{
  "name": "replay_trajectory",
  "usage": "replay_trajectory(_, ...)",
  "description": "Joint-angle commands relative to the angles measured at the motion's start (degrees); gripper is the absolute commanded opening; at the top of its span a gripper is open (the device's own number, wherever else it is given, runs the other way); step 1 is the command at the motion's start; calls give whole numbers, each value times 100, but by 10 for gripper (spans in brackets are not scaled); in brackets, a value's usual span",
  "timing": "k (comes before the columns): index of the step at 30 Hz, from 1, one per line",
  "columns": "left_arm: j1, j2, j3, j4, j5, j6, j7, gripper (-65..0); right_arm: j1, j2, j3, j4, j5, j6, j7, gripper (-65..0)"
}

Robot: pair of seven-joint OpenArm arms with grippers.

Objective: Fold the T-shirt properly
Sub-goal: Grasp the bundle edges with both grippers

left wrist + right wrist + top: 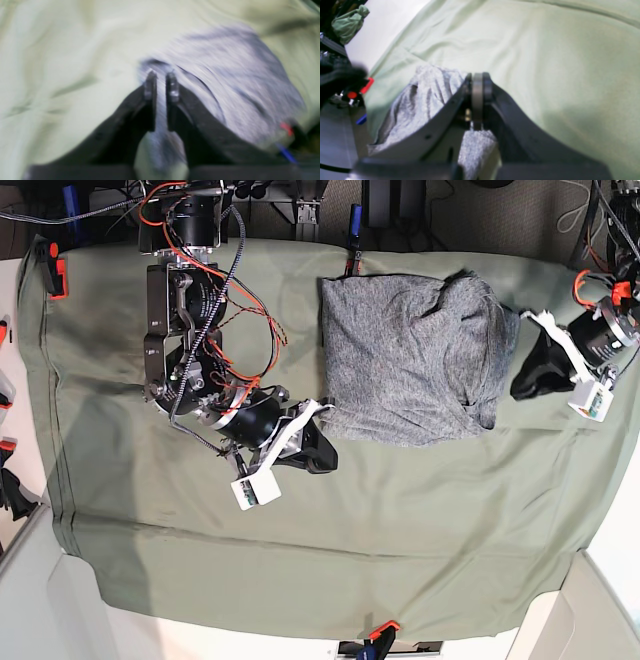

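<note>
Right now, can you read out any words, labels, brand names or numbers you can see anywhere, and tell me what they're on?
None can be read.
T-shirt: plain mottled grey knit, no print or visible tag.
Green cloth sheet: no markings.
White camera housings on both wrists: no legible text; too small in the base view.
Left wrist view: too blurred for lettering.

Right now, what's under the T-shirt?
The olive-green sheet lies under the T-shirt and spreads out past it. Anything beneath the shirt's middle is covered.
</note>
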Motion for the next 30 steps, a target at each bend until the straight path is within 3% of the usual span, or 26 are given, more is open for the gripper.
replay_trajectory(1, 212, -72, -31, 264, -238, -56, -127, -648, 127, -46, -4, 96, 122, 44, 155, -650)
replay_trajectory(4, 892, -22, 146, 802, -525, -56, -107, -650, 129, -46, -4, 96, 103, 42, 155, -650)
replay_trajectory(8, 1346, -24, 612, 1178, -214, -56, -131, -650, 127, -46, -4, 96, 55, 44, 186, -650)
replay_trajectory(17, 1158, -24, 1624, 389, 1281, -56, -625, -650, 345, -48, -114, -221, -391, 42, 546, -650)
replay_trajectory(26, 758, -26, 1620, -380, 1325, -56, -686, -650, 1110, -50, -396, -1711, -713, 22, 734, -650)
replay_trajectory(30, 752, -28, 1620, -553, 1633, -56, -688, -650, 1513, -50, -605, -2461, -839, 24, 756, -650)
